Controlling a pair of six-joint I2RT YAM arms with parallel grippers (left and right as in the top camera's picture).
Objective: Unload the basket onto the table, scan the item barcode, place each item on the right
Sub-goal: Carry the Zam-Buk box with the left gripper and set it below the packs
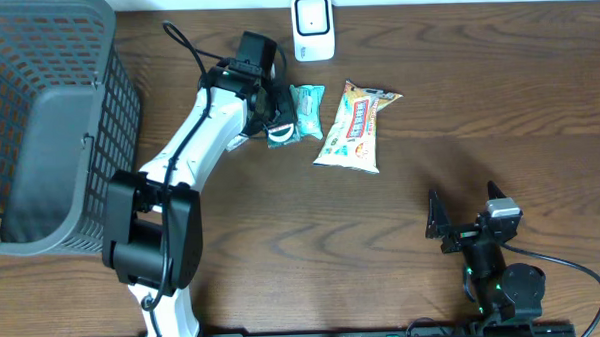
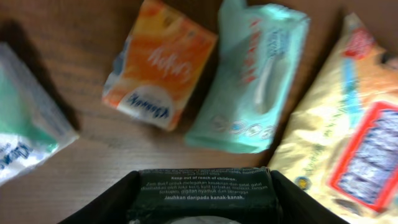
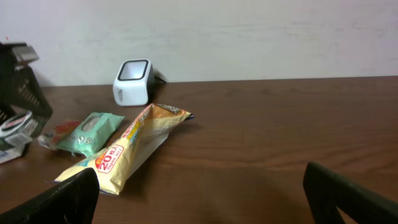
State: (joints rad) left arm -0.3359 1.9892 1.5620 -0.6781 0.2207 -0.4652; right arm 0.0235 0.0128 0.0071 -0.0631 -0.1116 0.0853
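Note:
My left gripper [image 1: 275, 116] hangs over the table's back middle, shut on a dark green packet [image 2: 200, 186] with white print; the packet fills the gap between the black fingers [image 2: 99, 208]. Under it lie an orange packet [image 2: 161, 65], a teal wipes pack [image 2: 249, 81] and a yellow snack bag [image 2: 348, 124]. The white barcode scanner [image 1: 313, 28] stands at the back edge, just right of this gripper. Near the front right my right gripper [image 1: 462, 223] rests open with nothing in it, facing the scanner [image 3: 133, 81].
A grey mesh basket [image 1: 48, 127] fills the left side. The teal pack [image 1: 307, 110] and the yellow bag [image 1: 356, 127] lie side by side below the scanner. A white-and-green packet [image 2: 25, 124] lies left of the orange one.

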